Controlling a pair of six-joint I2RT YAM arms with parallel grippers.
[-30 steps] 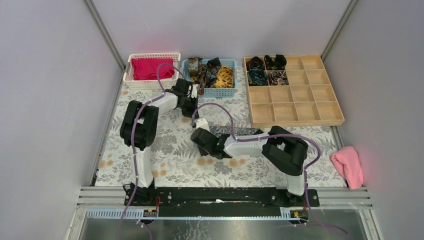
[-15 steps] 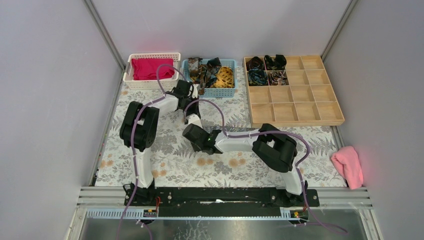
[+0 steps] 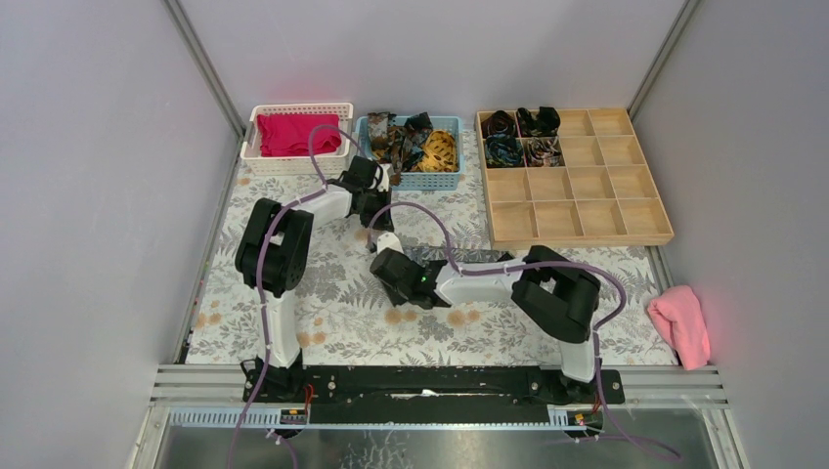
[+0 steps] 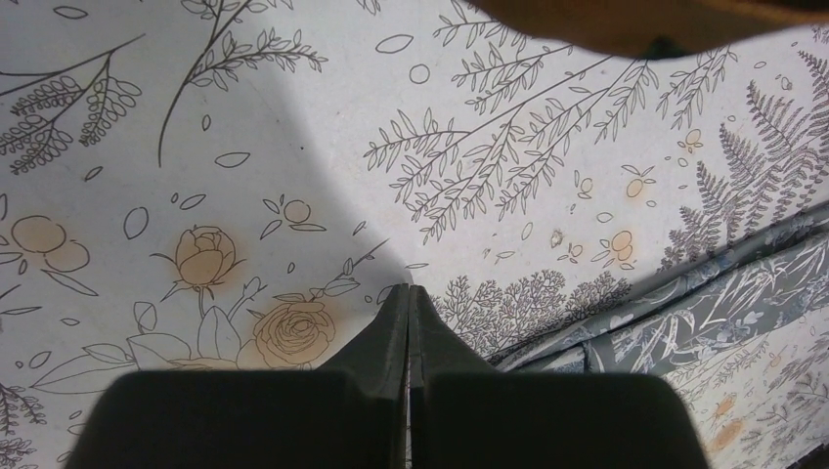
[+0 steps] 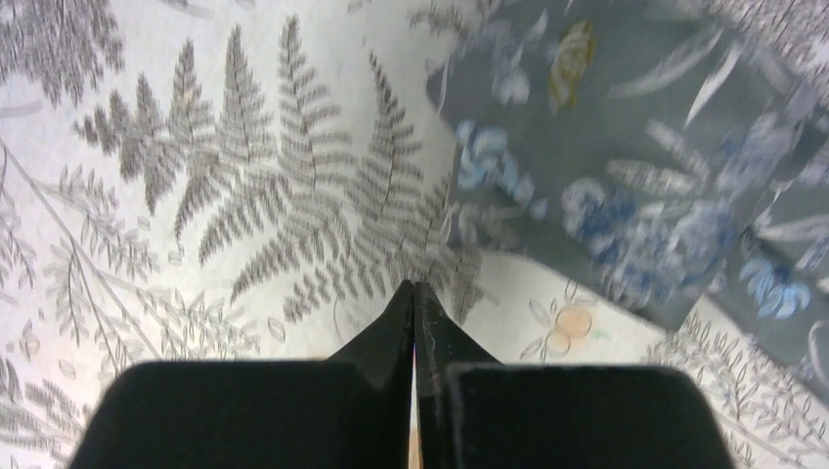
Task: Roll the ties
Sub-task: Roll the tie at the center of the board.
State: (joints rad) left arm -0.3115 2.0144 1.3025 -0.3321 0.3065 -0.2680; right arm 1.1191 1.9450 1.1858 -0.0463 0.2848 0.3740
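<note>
A grey floral tie [image 3: 437, 255] lies flat on the patterned tablecloth, partly under the right arm. In the right wrist view the tie [image 5: 635, 166] is ahead and to the right of my right gripper [image 5: 414, 285], which is shut on nothing just above the cloth. My left gripper [image 4: 408, 288] is also shut and empty, with the tie's strip [image 4: 704, 313] to its right. From above, the left gripper [image 3: 375, 207] hovers just in front of the blue basket [image 3: 452, 181] of loose ties [image 3: 415, 140]; the right gripper [image 3: 389, 262] is below it. Coiled ties [image 3: 520, 137] fill a few tray compartments.
The wooden compartment tray [image 3: 587, 205] stands at the back right. A white basket [image 3: 252, 137] with a magenta cloth [image 3: 295, 133] is at the back left. A pink cloth [image 3: 679, 324] lies off the table's right edge. A blurred brown shape [image 4: 635, 21] crosses the top of the left wrist view.
The right arm swung left half a second ago and has come back right, near where it was. The left gripper shifted slightly right. Both grippers stayed shut.
</note>
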